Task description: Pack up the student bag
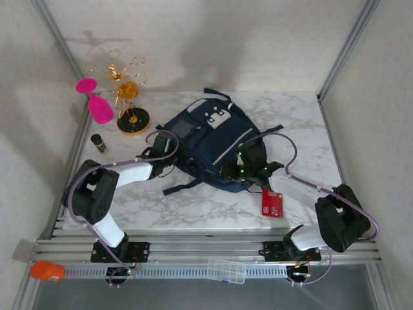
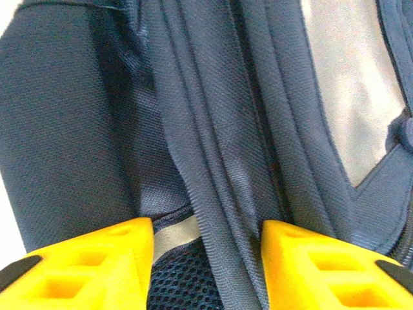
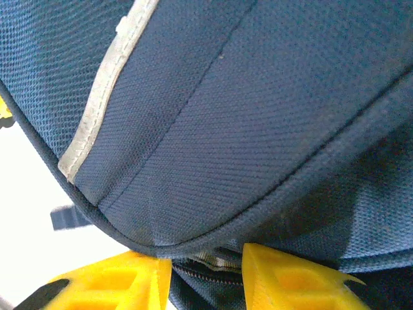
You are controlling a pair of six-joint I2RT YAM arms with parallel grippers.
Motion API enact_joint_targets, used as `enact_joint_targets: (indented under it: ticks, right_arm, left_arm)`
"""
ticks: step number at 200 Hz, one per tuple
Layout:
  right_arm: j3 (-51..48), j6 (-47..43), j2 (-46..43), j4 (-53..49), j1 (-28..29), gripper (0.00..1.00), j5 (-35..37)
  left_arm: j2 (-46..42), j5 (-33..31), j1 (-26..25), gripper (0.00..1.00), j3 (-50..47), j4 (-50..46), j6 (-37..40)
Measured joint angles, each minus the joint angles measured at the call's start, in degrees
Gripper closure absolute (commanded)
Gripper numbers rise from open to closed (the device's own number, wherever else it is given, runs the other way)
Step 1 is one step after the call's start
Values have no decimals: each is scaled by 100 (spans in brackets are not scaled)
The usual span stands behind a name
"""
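The student bag [image 1: 206,139], navy with thin white stripes and a white buckle patch, lies flat in the middle of the marble table. My left gripper [image 1: 173,152] is at the bag's left edge. In the left wrist view it [image 2: 206,232] stands open, with folds of navy fabric [image 2: 219,161], a grey strip and dark mesh between its yellow fingers [image 2: 97,265]. My right gripper [image 1: 242,170] is at the bag's near right edge. In the right wrist view it [image 3: 206,258] is open around the bag's zip seam [image 3: 213,263], under a piped fabric edge.
A red packet [image 1: 271,203] lies on the table right of the bag. At the back left stand a gold wire stand [image 1: 127,90], a pink object [image 1: 97,104] and a small dark bottle [image 1: 99,143]. A clear case [image 1: 226,270] and an orange object [image 1: 46,270] sit on the front rail.
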Motion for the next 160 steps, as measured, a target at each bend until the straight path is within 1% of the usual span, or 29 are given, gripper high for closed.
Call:
enact_joint_targets:
  ticks: [17,38,57,68,78,96,107,118,136,151,160]
  right_arm:
    - [39,-162,92,28,-170,67,-9]
    - [114,-391,192,26,-385,67,-4]
    - [201,-599,221,2,-634,66,-2]
    - [345,-704,262,-136,-780,65,50]
    - [579,-756,323,-393,-874,62,216]
    - [957,-804,328,-804,-911,52,660]
    - [1104,-778,245,-979,-831,45,953]
    - [1246,-745,120,-1202,-603,42,1294]
    - [1478,-605,-39,-1504,-74,41,1720]
    - [1598,-415,-70,-1674,448,42,2000]
    - [1644,-304,-13,-1751,745,46,2094]
  left_arm:
    - [140,81,-24,68,101,251,-177]
    - [330,129,-85,88,328,387,-358]
    - [428,142,-142,100,452,509,-487]
    - [448,142,-197,100,487,605,-601]
    - [450,129,-258,100,507,656,-717]
    - [450,-24,-426,100,514,728,-907]
    - [448,-122,-566,100,514,732,-1067]
    - [448,-205,-737,100,511,734,-1202]
    - [442,-236,-1047,100,415,898,-1471]
    - [422,-234,-1263,100,240,1141,-1709]
    - [391,-234,-1379,100,146,1248,-1843]
